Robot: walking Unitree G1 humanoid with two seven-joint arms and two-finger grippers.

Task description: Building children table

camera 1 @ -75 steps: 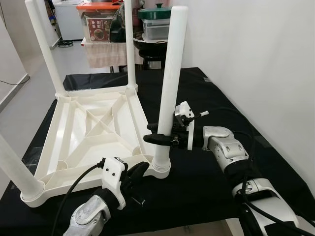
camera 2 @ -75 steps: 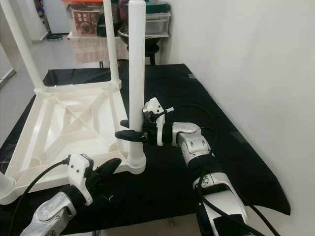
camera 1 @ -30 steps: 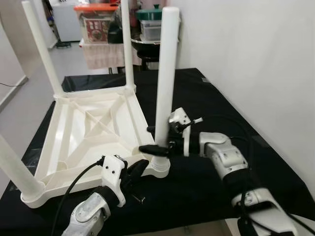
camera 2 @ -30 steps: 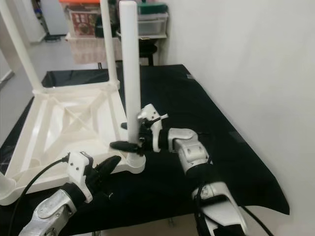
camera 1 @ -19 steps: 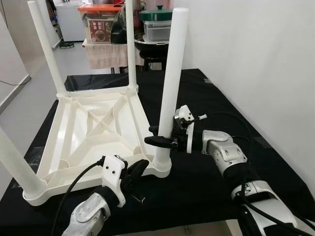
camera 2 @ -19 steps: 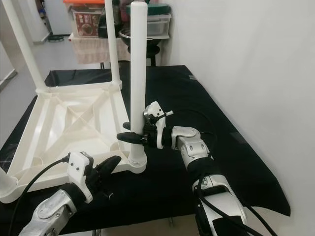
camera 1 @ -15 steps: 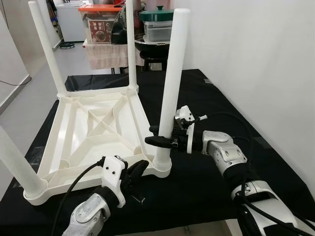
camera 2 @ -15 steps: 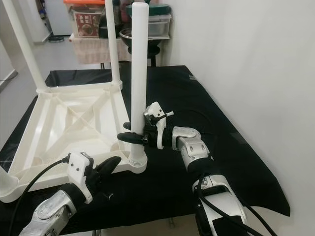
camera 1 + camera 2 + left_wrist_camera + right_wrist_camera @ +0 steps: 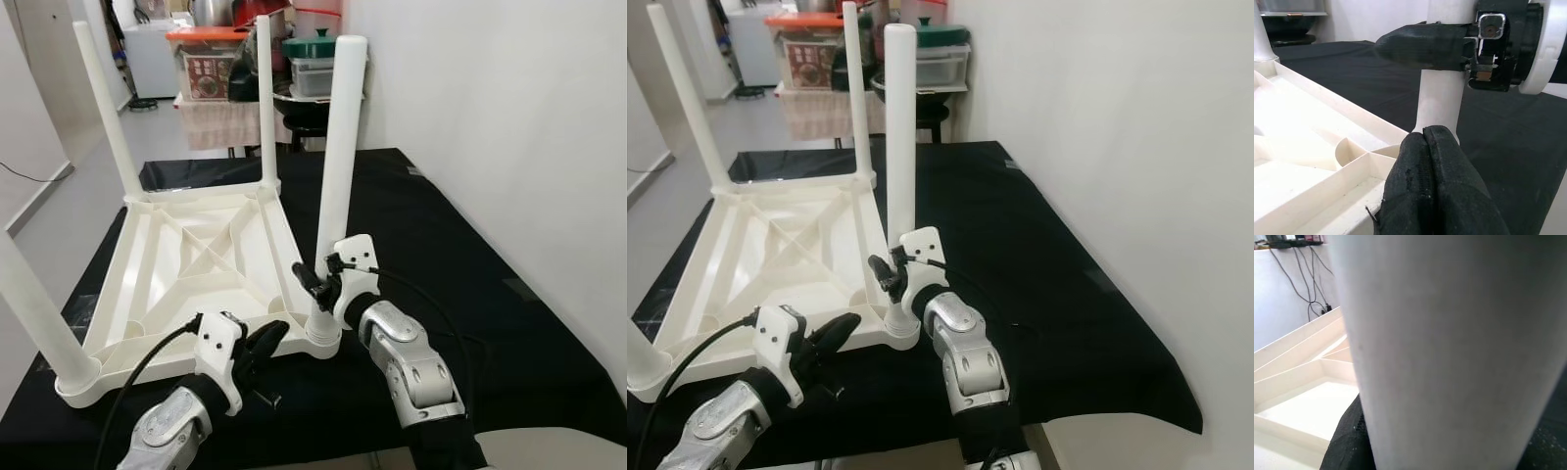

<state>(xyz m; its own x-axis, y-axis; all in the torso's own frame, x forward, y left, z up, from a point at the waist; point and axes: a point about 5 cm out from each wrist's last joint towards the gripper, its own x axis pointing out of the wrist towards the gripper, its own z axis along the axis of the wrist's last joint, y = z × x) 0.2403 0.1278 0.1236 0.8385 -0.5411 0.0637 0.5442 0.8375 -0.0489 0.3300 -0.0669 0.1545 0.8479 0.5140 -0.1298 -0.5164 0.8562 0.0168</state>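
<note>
A white plastic children's table (image 9: 196, 257) lies upside down on a black cloth, with several legs standing upright in its corner sockets. My right gripper (image 9: 318, 284) is shut on the near right leg (image 9: 338, 147), low down just above its socket. In the right wrist view that leg (image 9: 1449, 342) is pressed close between the fingers. My left gripper (image 9: 266, 338) is shut and holds nothing. Its tips rest by the same corner socket (image 9: 321, 338). The left wrist view has the left gripper (image 9: 1423, 133) in front of the leg base (image 9: 1442, 98), with a right finger (image 9: 1420, 46) lying across the leg.
A small metal piece (image 9: 265, 399) is part of the left gripper. Behind the table stand an orange-lidded box (image 9: 206, 59) and a green-lidded pot (image 9: 312, 49). A white wall runs along the right. Bare black cloth (image 9: 460, 255) stretches to the right.
My right arm has swung in toward me, and its gripper now holds the leg lower down. The left gripper stays at the corner socket. The camera has shifted a little.
</note>
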